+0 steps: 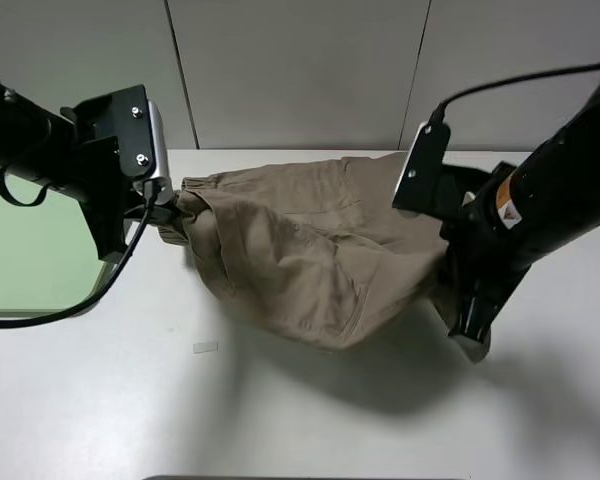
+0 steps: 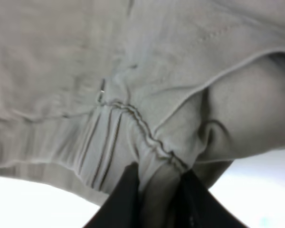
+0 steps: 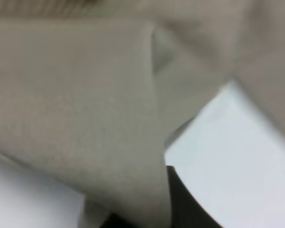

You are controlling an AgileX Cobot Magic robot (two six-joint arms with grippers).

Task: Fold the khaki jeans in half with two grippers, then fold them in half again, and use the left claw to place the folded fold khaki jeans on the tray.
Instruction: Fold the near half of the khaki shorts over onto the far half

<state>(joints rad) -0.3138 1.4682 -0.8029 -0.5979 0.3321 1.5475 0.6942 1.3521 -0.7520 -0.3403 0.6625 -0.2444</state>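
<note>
The khaki jeans (image 1: 310,250) hang lifted between my two grippers above the white table (image 1: 110,410), sagging in the middle. My left gripper (image 1: 170,215) is shut on the gathered waistband at the cloth's left end; the left wrist view shows the elastic waistband (image 2: 152,142) pinched between the black fingers (image 2: 128,190). My right gripper (image 1: 470,325) is shut on the right end of the cloth; the right wrist view shows blurred khaki cloth (image 3: 109,118) over one black finger (image 3: 180,199). The pale-green tray (image 1: 30,260) lies at the far left, partly behind the left arm.
A small pale scrap (image 1: 206,347) lies on the table in front of the hanging cloth. A grey panelled wall (image 1: 300,70) stands behind the table. The left arm's black cable (image 1: 70,305) loops down over the tray's near edge.
</note>
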